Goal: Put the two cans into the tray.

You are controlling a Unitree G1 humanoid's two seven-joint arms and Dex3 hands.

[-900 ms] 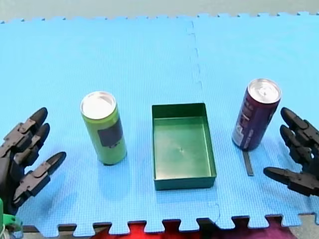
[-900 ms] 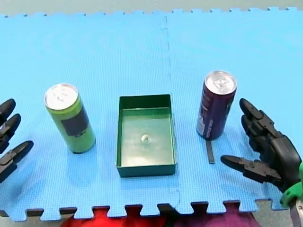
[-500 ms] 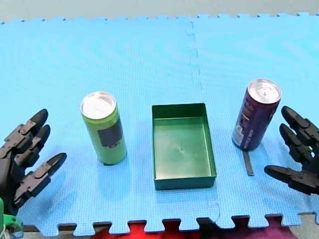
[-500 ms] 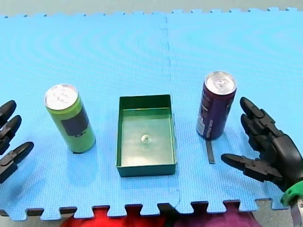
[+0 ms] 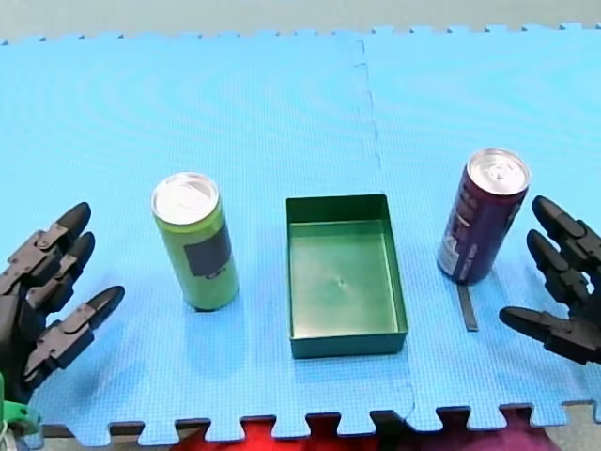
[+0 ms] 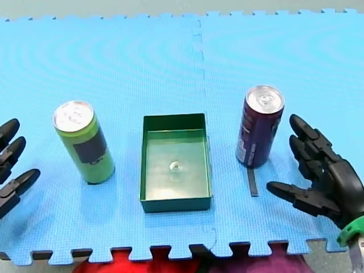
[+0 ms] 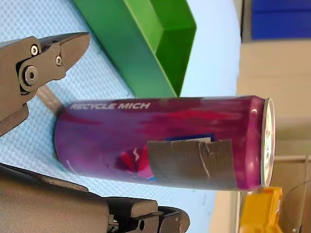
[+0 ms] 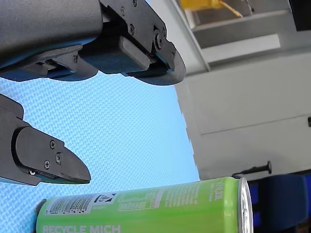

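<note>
You are looking at what seems to be a robotics lab or test room rather than a home. The work surface is a blue foam mat (image 5: 235, 113) of interlocking tiles, with jigsaw edges along the front. The purple can (image 7: 121, 131) has a grey tape patch (image 7: 189, 162) over its label, and the green can (image 5: 199, 246) has a dark patch (image 5: 208, 256). Beyond the mat stand plain grey panels (image 8: 252, 97) and a yellow bin (image 7: 257, 209).

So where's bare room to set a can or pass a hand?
Free: tray floor, mat strips flanking it, all the far mat. Crowded: outside the purple can, right hand close; left hand sits near-left, apart from the green can.
</note>
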